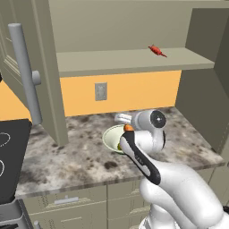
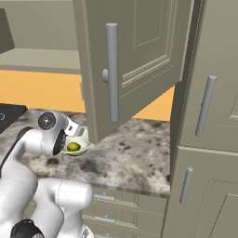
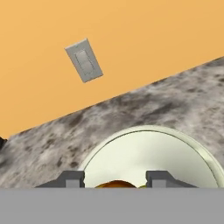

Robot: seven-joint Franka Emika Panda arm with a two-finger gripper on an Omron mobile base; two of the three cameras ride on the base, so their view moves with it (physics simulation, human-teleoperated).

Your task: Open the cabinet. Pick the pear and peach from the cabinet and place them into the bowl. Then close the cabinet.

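The cabinet stands open, its left door and right door swung out over the counter. On the counter below sits the pale cream-green bowl. The yellow-green pear lies inside it. My gripper hovers just above the bowl, shut on the orange peach, which peeks out between the fingertips. My own arm hides much of the bowl in the left base view.
A thin red pepper-like item lies on the cabinet shelf. A wall outlet is on the orange backsplash. A dark cooktop lies at the counter's left. A tall cabinet bounds the right.
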